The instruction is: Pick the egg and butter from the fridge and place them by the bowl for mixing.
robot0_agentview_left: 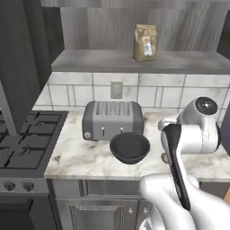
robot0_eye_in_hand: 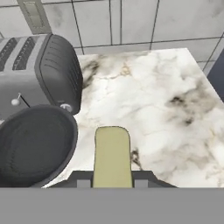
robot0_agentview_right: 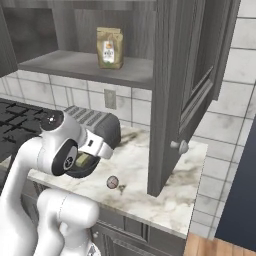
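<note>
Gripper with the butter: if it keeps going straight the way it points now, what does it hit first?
Probably the bare marble counter just right of the bowl. The gripper, shut on the butter, angles down at the counter, with the toaster off to the left. Depth is unclear.

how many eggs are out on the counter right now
1. The egg lies on the marble counter, a little right of the bowl and in front of the cabinet door's edge. Any others could be hidden behind the arm.
</note>
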